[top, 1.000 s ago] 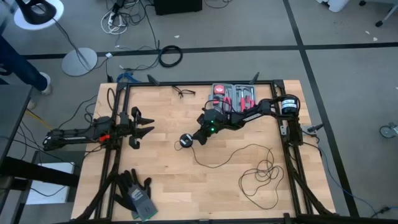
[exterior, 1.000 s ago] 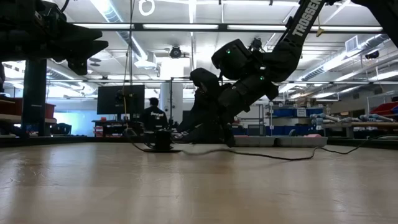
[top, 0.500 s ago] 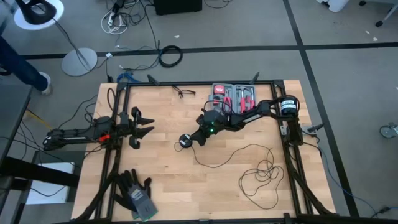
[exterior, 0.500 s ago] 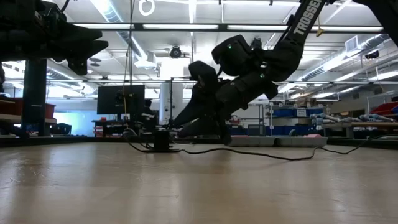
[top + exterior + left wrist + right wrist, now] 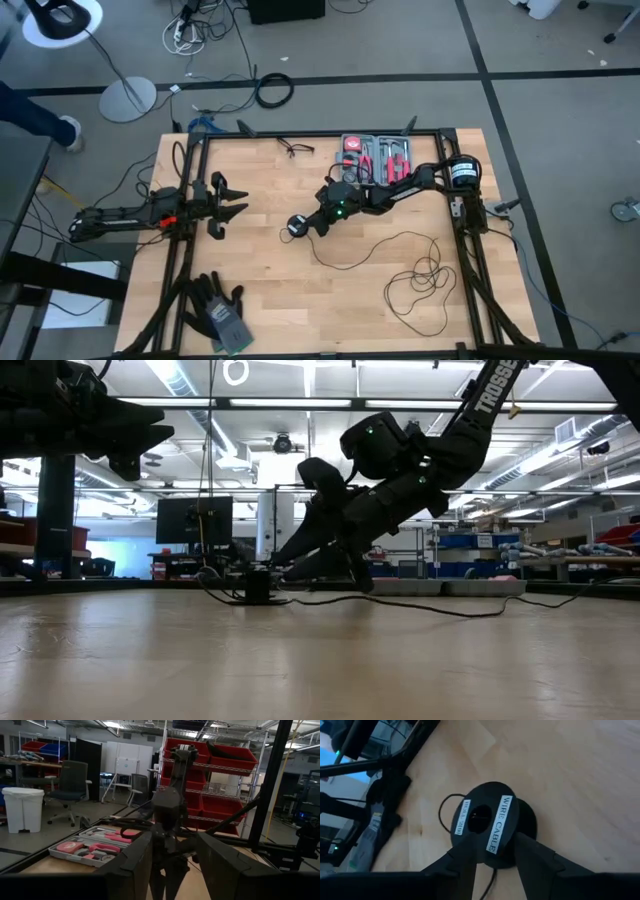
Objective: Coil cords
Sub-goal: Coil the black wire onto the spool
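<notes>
cords: one thin cable [image 5: 400, 262], one spool [image 5: 487, 822]
right gripper [image 5: 492, 855]: jaws parted, straddling spool
left gripper [image 5: 236, 208]: jaws apart, empty
right wrist view only: "WIRE CABLE" label

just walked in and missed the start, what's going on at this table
The right gripper is down at a small black spool labelled "wire cable" near the middle of the table, its jaws straddling the spool's rim. Whether it grips it yet is unclear. A thin black cable trails from the spool into loose, uncoiled loops towards the table's right side. The left gripper waits above the table's left edge, jaws open and holding nothing.
</notes>
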You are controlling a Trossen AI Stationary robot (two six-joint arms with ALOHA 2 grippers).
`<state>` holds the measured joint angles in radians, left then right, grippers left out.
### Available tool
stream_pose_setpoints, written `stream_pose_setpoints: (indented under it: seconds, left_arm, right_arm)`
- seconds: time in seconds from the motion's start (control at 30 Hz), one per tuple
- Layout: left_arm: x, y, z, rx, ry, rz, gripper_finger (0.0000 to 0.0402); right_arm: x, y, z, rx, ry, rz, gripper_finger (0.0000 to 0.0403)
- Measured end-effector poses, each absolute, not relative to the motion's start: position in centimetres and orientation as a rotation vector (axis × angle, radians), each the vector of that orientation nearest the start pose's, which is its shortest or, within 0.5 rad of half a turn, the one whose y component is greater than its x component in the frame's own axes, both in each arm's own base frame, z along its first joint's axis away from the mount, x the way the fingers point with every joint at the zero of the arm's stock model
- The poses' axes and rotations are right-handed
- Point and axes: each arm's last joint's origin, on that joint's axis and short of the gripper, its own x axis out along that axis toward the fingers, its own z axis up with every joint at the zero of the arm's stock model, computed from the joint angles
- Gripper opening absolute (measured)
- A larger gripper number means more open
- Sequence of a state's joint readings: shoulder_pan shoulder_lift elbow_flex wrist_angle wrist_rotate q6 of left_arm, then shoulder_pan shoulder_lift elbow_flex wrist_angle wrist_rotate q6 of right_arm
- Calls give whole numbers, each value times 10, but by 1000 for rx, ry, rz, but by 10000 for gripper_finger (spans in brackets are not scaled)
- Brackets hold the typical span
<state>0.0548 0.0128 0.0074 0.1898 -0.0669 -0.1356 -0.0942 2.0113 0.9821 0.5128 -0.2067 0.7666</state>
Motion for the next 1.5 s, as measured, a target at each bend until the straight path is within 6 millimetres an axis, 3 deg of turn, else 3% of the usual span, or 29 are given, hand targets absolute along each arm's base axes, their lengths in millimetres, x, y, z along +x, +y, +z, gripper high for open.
stream_pose_setpoints:
  seconds: [0.5, 1.23, 1.37, 1.5]
  left_arm:
    - [96, 7, 183, -136, -193, 109, 158]
    - [96, 7, 183, -136, -193, 109, 158]
    - [96, 7, 183, -136, -193, 109, 158]
    - [96, 7, 183, -136, -193, 109, 158]
  right_arm:
    - [393, -31, 117, 912, 506, -131, 127]
    - [393, -25, 115, 918, 513, -184, 85]
    - [393, -22, 115, 879, 507, -191, 70]
    - [393, -22, 115, 845, 508, -182, 27]
